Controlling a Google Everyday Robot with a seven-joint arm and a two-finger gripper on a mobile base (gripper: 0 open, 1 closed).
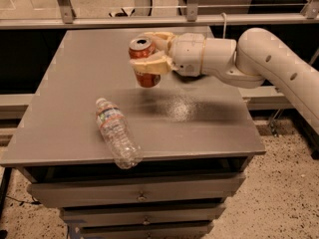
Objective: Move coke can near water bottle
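Note:
My gripper is shut on the coke can, a red-orange can with a silver top, and holds it upright above the middle of the grey table. One finger runs across the can's front, the other shows behind its top. The water bottle, clear crinkled plastic with a white cap and a red-and-green label, lies on its side near the table's front edge, below and left of the can. The white arm reaches in from the right.
The table is a drawer cabinet with stacked drawers below its front edge. A metal rail and glass panels run behind the table. Speckled floor lies to the right.

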